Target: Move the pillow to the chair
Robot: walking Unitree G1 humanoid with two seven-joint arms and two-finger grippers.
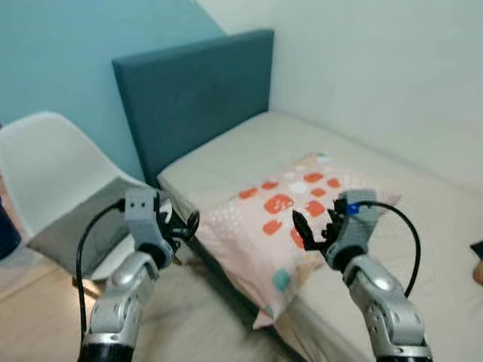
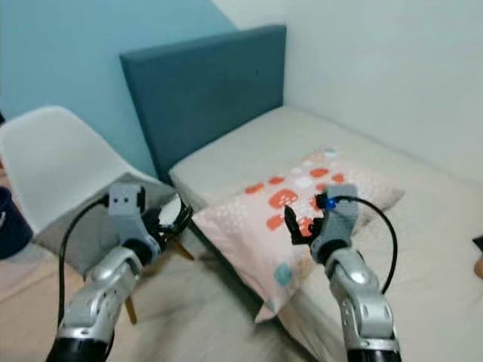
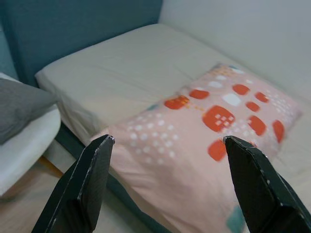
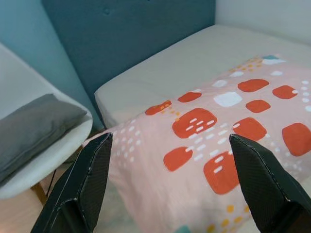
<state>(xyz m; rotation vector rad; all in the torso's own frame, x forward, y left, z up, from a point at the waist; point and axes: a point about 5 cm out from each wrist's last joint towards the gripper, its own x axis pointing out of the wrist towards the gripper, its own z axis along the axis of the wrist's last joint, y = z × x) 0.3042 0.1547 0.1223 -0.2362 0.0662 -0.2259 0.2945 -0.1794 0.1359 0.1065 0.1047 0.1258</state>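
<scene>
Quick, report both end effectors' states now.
Left end effector: open, holding nothing, hanging at the pillow's near edge.
Right end effector: open, holding nothing, over the pillow.

bed: beige sheet | on it: 1 pink pillow, corner overhanging the near edge

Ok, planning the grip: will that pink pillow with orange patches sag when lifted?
Probably: the pink pillow with orange patches already droops over the beige mattress edge, so it looks soft. Likely light for its bulk. Its fabric should not slip much.
</scene>
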